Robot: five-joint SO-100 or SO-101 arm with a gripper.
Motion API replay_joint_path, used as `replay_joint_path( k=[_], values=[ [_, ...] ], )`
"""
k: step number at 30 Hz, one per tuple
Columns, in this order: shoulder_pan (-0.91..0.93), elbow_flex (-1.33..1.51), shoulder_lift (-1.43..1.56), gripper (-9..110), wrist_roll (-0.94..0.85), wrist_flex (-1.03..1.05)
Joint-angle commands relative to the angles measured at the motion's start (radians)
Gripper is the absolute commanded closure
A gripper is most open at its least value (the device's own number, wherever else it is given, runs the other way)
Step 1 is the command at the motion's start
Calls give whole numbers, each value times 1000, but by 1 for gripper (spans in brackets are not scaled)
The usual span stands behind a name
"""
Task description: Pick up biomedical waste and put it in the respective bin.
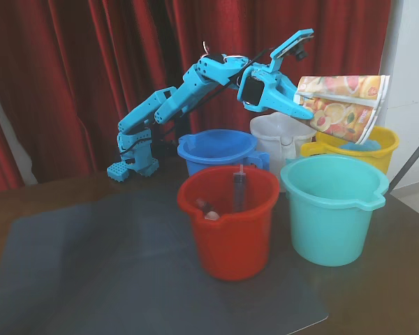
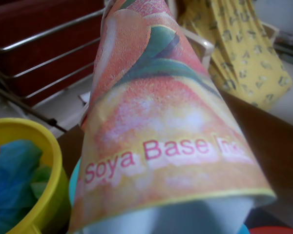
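Note:
The biomedical waste is a crushed white paper cup (image 1: 346,108) printed with orange and yellow food pictures. My gripper (image 1: 304,105) is shut on its left end and holds it in the air, lying sideways. It hangs above the far rim of the turquoise bin (image 1: 332,209), over the near edge of the yellow bucket. In the wrist view the cup (image 2: 161,122) fills most of the frame and hides my fingers. A sliver of the turquoise bin (image 2: 74,180) shows under it.
A red bucket (image 1: 227,223) holding a syringe (image 1: 239,188) stands front centre on a grey mat (image 1: 91,279). Behind it are a blue bucket (image 1: 216,150), a white jug-like bucket (image 1: 279,136) and a yellow bucket (image 1: 377,143) (image 2: 19,131) with blue material inside.

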Motion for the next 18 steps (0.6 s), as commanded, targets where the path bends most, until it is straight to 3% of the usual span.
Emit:
replay_joint_path(
  k=[1, 11, 15, 18],
  values=[
    [0, -48, 17, 102, -8, -20],
    [-2, -48, 6, 101, -9, -55],
    [-3, -48, 11, 86, -77, -94],
    [-32, -48, 17, 84, -100, -91]
  ],
)
